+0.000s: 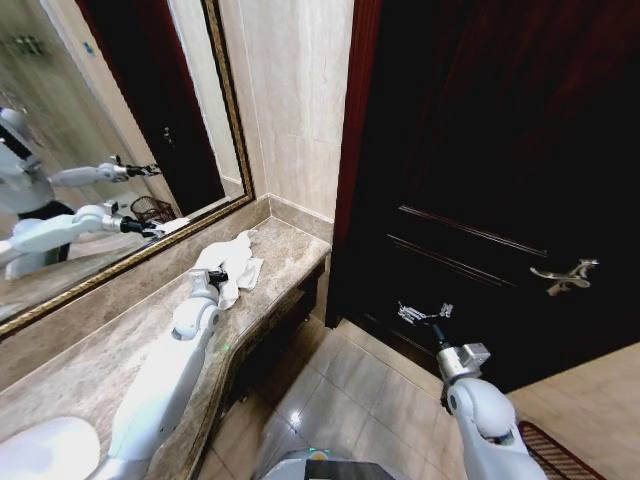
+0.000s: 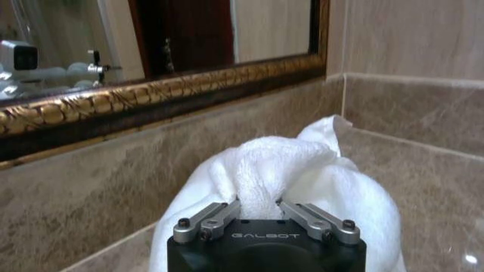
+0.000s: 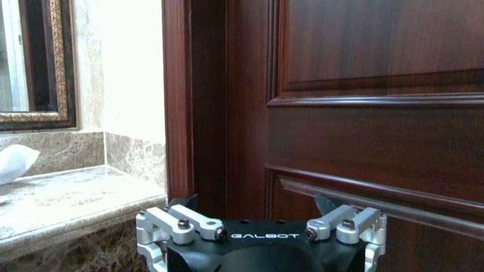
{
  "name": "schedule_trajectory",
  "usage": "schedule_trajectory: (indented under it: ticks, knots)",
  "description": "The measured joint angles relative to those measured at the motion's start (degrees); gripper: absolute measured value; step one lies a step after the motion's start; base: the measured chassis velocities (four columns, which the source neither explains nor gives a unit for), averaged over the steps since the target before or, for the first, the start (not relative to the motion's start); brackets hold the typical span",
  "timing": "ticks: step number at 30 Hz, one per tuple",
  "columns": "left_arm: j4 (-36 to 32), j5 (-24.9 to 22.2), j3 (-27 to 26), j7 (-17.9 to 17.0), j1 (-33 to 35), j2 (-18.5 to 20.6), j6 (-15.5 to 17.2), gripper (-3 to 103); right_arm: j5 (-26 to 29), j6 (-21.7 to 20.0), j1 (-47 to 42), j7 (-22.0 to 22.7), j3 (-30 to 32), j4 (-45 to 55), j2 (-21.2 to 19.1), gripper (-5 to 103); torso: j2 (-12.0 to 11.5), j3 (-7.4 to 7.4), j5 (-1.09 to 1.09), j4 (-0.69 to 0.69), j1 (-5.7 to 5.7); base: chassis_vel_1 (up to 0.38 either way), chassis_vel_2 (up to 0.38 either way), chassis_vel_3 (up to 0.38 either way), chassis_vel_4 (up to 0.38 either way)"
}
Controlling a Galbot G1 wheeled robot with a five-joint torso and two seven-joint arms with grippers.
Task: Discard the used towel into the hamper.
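Observation:
The used towel (image 1: 235, 262) is white and lies crumpled on the marble counter (image 1: 90, 370) near its far end by the wall corner. My left gripper (image 1: 216, 279) reaches along the counter and is shut on a bunched fold of the towel (image 2: 264, 170), which rises between the fingers (image 2: 217, 219). The rest of the cloth drapes around the gripper (image 2: 261, 207). The hamper (image 1: 152, 210) shows as a reflection in the mirror, a dark wire basket. My right gripper (image 1: 425, 312) hangs open in front of the dark wooden door, well away from the counter; its jaws are spread wide (image 3: 255, 205).
A gold-framed mirror (image 1: 120, 130) runs along the wall behind the counter. The dark door (image 1: 500, 150) with a metal handle (image 1: 565, 275) stands to the right. Tiled floor (image 1: 340, 400) lies below the counter edge, with the hamper (image 1: 560, 455) at the lower right. A white basin (image 1: 45, 450) sits near me.

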Motion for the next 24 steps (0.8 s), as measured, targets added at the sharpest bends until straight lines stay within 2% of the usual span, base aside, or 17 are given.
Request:
schedule_trajectory:
  ticks: [8, 24]
  knots:
    - [-2.18, 0.65, -1.47, 1.81, 2.04, 0.35, -4.67, 8, 0.00, 0.00, -0.34, 0.21, 0.01, 0.85, 0.26, 100, 0.00, 0.00, 0.00, 0.00, 0.00, 0.000, 0.000, 0.000, 0.000]
    - [-9.73, 0.61, -4.14, 1.42, 6.03, 1.41, -6.63, 8, 1.22, 0.19, -1.09, 0.38, 0.79, 1.73, -0.19, 100, 0.00, 0.00, 0.01, 0.00, 0.00, 0.000, 0.000, 0.000, 0.000]
